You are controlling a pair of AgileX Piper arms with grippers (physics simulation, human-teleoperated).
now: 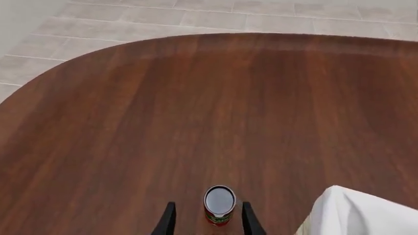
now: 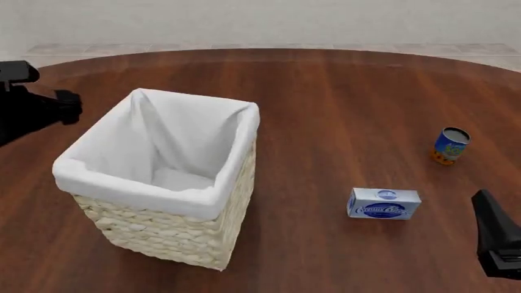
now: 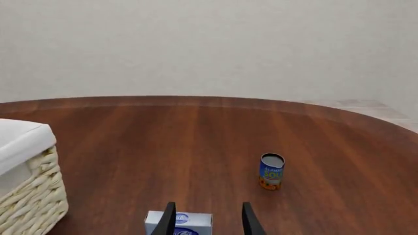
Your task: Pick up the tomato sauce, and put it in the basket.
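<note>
The tomato sauce [image 1: 219,204] was seen upright at the lower centre of the left wrist view, between the spread fingers of the left pincer [image 1: 207,223], not gripped. The basket [image 2: 167,235] was close beside it. The right pincer [image 3: 206,219], likewise apart, was empty.

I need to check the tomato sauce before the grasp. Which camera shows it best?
The left wrist view: the tomato sauce stands upright on the table, seen from above between the open left gripper fingers, with part of its label showing. The front and right wrist views do not show it at all.
</note>
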